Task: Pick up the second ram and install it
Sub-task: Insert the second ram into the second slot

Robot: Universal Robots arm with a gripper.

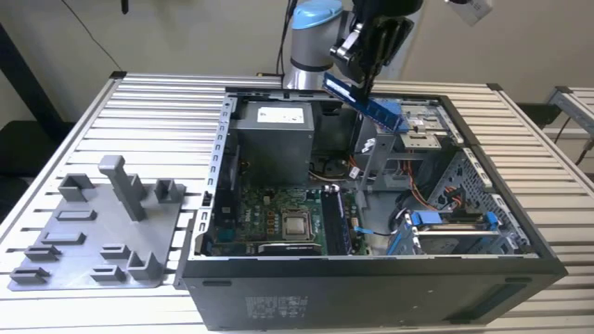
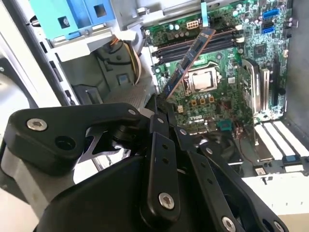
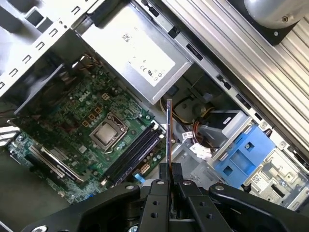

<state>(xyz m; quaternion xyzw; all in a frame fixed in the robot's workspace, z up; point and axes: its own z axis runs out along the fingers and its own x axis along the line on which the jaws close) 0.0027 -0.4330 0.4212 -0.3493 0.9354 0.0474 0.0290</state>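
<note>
Holding the second ram [image 1: 385, 115] clamped in the gripper [image 1: 364, 89], above the open computer case [image 1: 325, 292]. In the exterior view, long axis slanted, upper end at 10 o'clock, lower end pointing to 4 o'clock. In the second wrist view, reaching out over the motherboard [image 2: 227, 104].

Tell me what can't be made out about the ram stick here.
The second ram: edge-on in the first wrist view, faces hidden.
Its gripped end: covered by the end effector in the second wrist view.
The memory slots: too small in the exterior view to tell which are filled.
</note>
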